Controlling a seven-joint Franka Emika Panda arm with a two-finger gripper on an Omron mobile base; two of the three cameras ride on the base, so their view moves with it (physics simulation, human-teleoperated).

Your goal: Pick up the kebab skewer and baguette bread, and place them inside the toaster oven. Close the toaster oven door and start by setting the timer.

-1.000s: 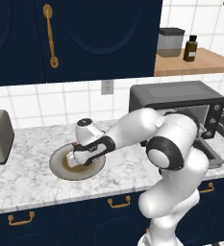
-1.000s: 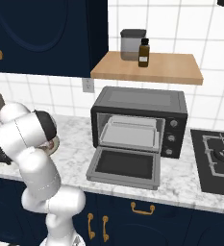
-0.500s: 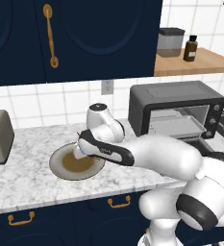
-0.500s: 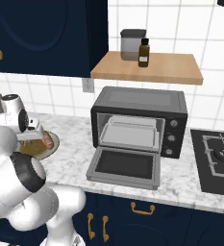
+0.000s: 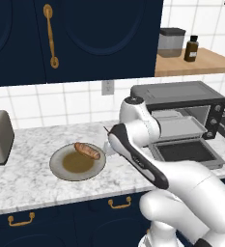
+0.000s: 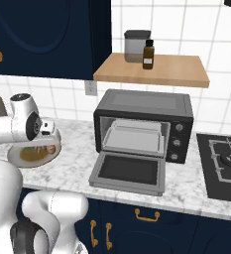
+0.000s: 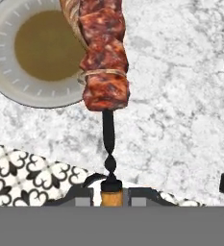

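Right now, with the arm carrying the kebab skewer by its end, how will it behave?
The kebab skewer probably stays stiff: its stick looks straight. The meat sits far from the gripper, so it may swing or twist. It looks light.

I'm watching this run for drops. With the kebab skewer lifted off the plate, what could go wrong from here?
The gripper is shut on the very end of the kebab skewer, so the long meat-loaded stick might pivot or slip during the swing. It must also pass over the lowered toaster oven door into the toaster oven; its far tip might clip the frame. The baguette bread is on the plate, not yet carried over.
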